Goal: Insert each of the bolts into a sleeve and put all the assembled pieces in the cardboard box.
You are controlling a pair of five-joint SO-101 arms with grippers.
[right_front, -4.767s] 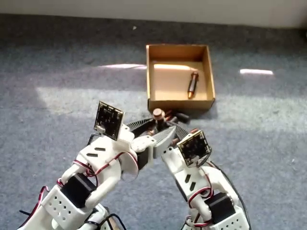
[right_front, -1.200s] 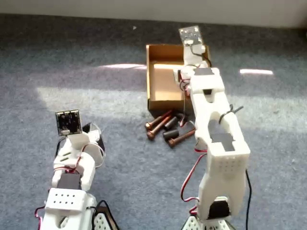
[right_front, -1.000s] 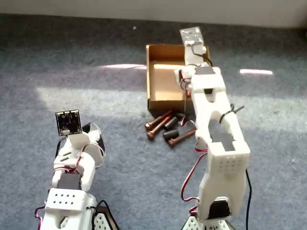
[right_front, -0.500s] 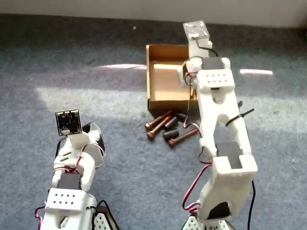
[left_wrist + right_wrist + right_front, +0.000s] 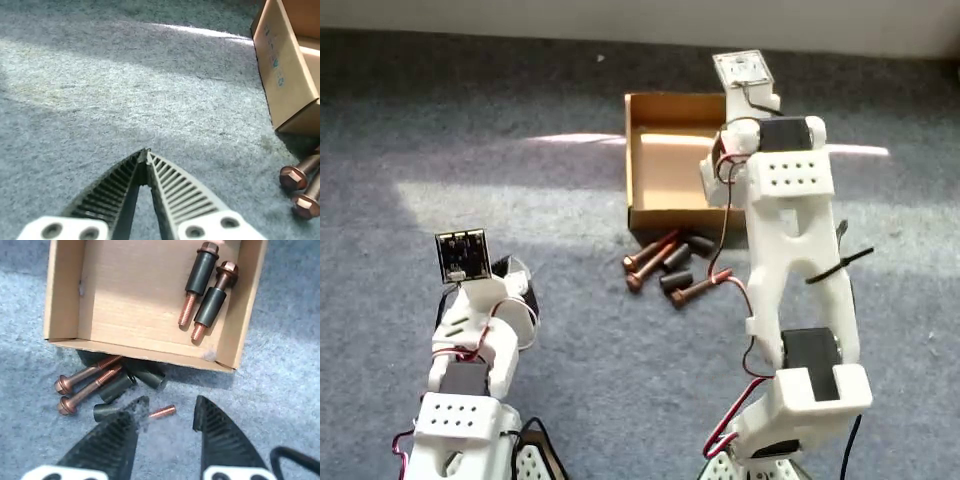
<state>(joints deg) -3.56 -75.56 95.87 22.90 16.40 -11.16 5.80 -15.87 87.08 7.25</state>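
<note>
Grey carpet [image 5: 500, 170] crossed by bands of sunlight, box [image 5: 680, 219] sitting on it, loose bolts [image 5: 650, 252] and dark sleeves [image 5: 676, 281] heaped just beside the box

Soft daylight; bright band across carpet [image 5: 470, 205], sunlit patch inside cardboard box [image 5: 632, 165], shadow along its front.

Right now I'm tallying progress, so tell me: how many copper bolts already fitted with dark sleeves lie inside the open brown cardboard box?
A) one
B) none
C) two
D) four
C: the right wrist view shows a first sleeved copper bolt and a second sleeved copper bolt lying side by side on the floor of the open brown cardboard box.
</note>
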